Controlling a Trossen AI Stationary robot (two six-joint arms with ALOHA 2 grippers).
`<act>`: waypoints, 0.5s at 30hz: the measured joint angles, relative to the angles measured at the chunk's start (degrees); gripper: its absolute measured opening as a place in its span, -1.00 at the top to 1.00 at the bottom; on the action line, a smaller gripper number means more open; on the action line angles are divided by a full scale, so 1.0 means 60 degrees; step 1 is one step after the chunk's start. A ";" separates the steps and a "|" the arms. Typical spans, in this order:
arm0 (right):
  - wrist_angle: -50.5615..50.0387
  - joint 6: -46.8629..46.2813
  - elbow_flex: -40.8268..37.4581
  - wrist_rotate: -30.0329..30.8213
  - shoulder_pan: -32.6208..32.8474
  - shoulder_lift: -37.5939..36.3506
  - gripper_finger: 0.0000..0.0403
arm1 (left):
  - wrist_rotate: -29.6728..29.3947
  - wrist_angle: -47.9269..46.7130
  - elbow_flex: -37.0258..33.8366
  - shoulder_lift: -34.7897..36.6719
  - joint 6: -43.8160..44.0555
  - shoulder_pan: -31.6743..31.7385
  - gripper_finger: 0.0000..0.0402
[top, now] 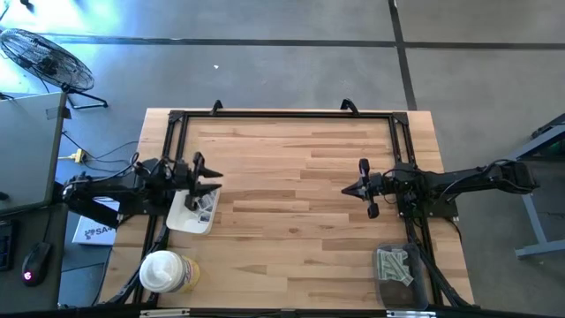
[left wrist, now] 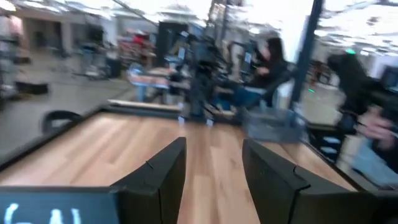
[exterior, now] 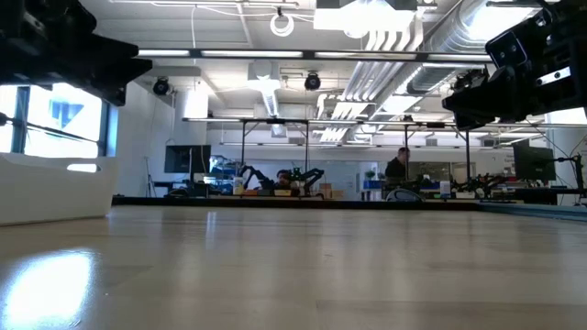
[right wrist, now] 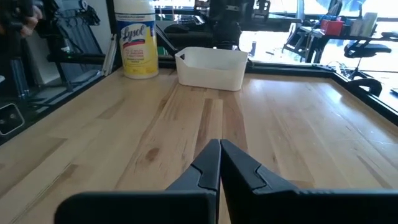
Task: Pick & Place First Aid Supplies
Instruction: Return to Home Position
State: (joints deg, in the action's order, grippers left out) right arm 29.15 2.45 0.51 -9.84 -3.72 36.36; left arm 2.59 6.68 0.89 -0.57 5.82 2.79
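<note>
A white tray stands at the table's left edge with a few small packets of the first aid supplies in it. More supplies, pale grey-green strips, lie in a dark bin at the near right corner. My left gripper hangs open above the tray's far end, pointing level toward the table's right. In the left wrist view bare wood shows between the fingers of my left gripper. My right gripper is shut and empty above the wood right of centre, pointing toward the tray. In the right wrist view my right gripper is clear of the table.
A round white-lidded wipes tub stands near the front left corner beside the tray; it shows again as the tub in the right wrist view. A black frame runs along the table's edges. The wood between the two grippers is bare.
</note>
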 joint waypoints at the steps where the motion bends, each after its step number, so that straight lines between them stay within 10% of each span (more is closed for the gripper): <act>1: 0.0000 0.0019 0.0000 0.0037 -0.0001 0.0000 0.98 | 0.0148 -0.0125 0.0000 0.0002 0.0024 -0.0100 0.22; 15: 0.0051 0.0453 0.0000 0.0049 -0.0001 0.0000 0.99 | -0.0097 -0.1078 -0.0007 -0.0013 -0.0255 -0.0346 0.22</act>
State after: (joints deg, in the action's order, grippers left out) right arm 29.45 5.17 0.51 -9.54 -3.73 36.36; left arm 2.00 0.21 0.84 -0.64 4.30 0.71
